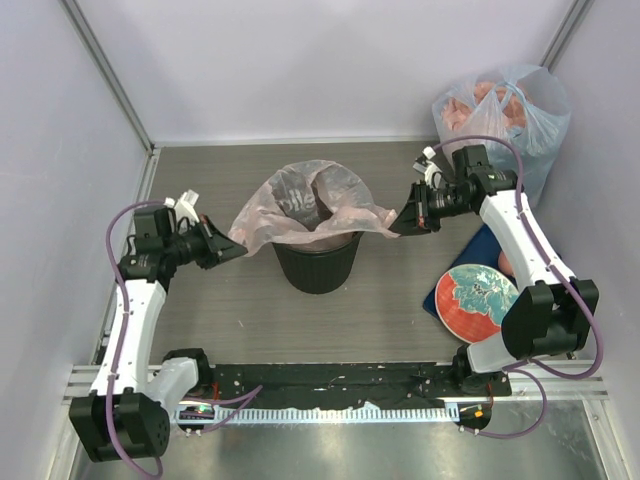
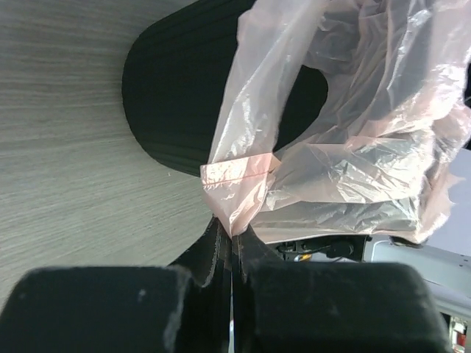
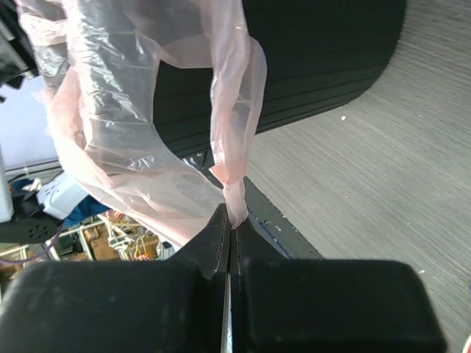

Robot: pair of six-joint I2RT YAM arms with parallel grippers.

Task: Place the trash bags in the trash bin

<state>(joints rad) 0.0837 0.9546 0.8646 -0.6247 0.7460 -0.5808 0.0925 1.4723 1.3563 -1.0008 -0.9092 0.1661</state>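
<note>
Two arms: both holding the trash bag, stretched between them
Left gripper: clamped on the bag's 8 o'clock edge
Right gripper: clamped on its 3 o'clock edge
Trash bin: upright, mid-table, under the bag's drooping middle

Centre frame, the trash bin stands on the desk, the trash bag over its mouth, pinched leftward by the left claw and rightward by the right claw.
</note>
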